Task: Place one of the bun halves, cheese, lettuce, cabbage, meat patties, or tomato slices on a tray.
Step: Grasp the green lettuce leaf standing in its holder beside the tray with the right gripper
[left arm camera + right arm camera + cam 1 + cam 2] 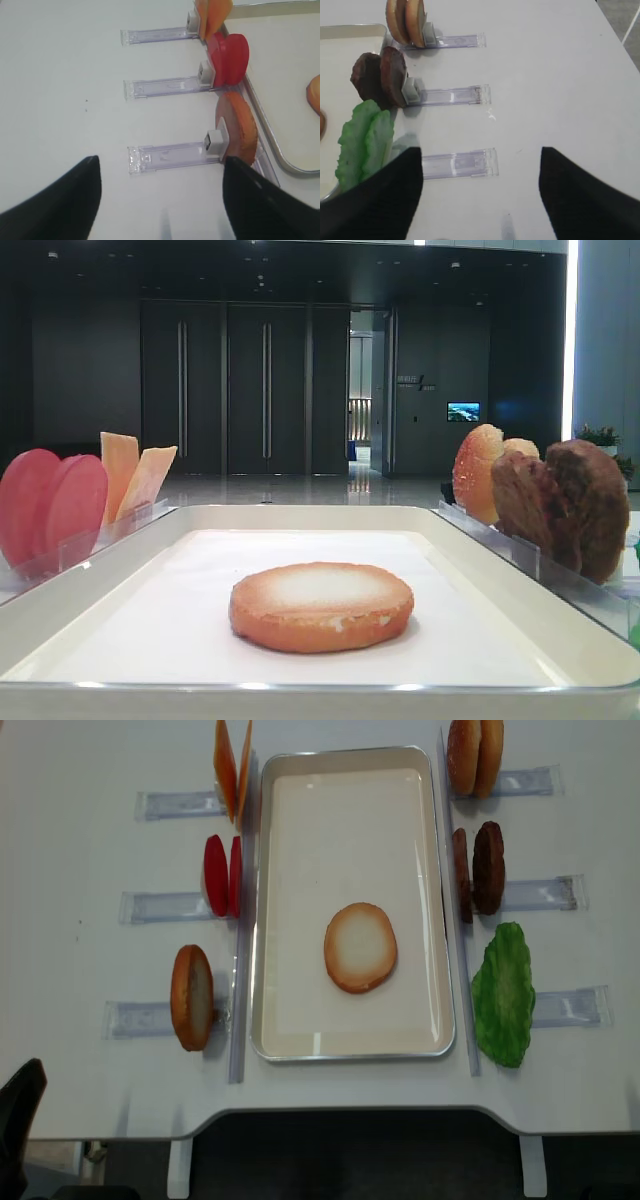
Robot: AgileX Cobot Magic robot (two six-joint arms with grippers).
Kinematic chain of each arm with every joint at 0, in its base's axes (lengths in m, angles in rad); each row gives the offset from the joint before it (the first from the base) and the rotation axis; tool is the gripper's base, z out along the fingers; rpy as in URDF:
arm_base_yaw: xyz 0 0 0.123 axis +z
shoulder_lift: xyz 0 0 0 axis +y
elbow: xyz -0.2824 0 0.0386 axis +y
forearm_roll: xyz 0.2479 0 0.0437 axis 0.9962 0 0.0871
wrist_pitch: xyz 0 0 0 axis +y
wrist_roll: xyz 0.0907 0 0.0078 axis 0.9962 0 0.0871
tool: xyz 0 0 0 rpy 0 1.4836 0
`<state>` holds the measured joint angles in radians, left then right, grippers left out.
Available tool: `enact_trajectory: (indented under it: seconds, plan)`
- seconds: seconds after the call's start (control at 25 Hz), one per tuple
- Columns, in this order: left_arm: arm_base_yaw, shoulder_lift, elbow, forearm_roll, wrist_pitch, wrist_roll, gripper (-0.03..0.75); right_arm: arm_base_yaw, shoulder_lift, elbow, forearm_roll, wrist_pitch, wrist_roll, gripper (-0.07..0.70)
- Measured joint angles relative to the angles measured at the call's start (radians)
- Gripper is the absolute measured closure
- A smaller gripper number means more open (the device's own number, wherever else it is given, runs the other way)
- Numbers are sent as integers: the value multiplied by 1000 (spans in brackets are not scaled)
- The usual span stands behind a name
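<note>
One bun half (pixel 360 947) lying flat on the tray (pixel 350 1047), well apart from both sets of fingers; right fingers (pixel 580 200) and left fingers (pixel 65 200) spread wide, empty, above the tabletop (pixel 555 75).

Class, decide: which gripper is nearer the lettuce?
Right. The right gripper hovers on the lettuce's side of the tray; the left gripper is across the tray, near a racked bun half.

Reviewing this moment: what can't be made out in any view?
- Lettuce: front view, cut off by the right edge.
- Bun half in the tray: right wrist view, cut by the left edge.
- Left arm: overhead view, only a dark piece at the bottom-left corner.
</note>
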<state>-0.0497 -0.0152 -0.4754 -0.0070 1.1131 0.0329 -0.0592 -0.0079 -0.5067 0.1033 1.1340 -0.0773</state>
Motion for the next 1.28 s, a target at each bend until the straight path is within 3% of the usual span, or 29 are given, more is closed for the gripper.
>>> enact_trajectory:
  seconds: [0.96,1.28]
  plan:
    - [0,0,0,0,0,0,137,0,7,-29,9,-3,0,174]
    - [0,0,0,0,0,0,137,0,288,-40,48,31,0,195]
